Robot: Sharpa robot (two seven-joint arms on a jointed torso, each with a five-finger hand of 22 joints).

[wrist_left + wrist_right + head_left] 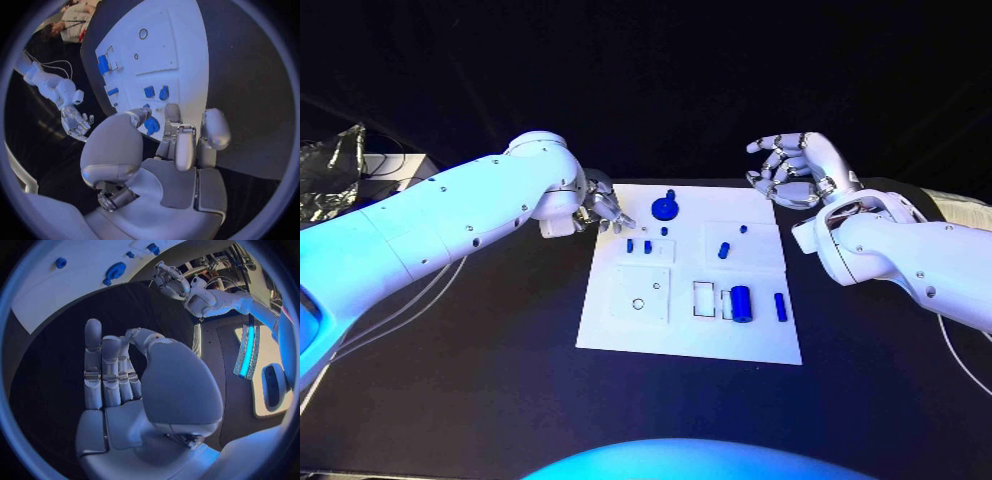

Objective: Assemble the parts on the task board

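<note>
Starting on the left: the left hand point(599, 209) sits right at the far-left corner of the white task board point(625, 330), fingers curled downward over the board's edge. From the wrist camera its fingers point(185, 145) are bent and close together, and I can't tell whether they're actually pinching anything.

The board lies in the middle of the black table point(473, 380). Just beside that hand is a round blue knob part point(665, 208) near the far edge, then two little blue pegs point(639, 245) a bit nearer. Further right is a small tilted blue pin point(724, 250). In the near-right area a fat blue cylinder point(741, 302) lies next to a rectangular slot, with a thin blue rod point(780, 307) just beside it.

On the right, the right hand point(793, 172) hovers off the board's far-right corner, fingers loosely curled and apart, holding nothing.
</note>
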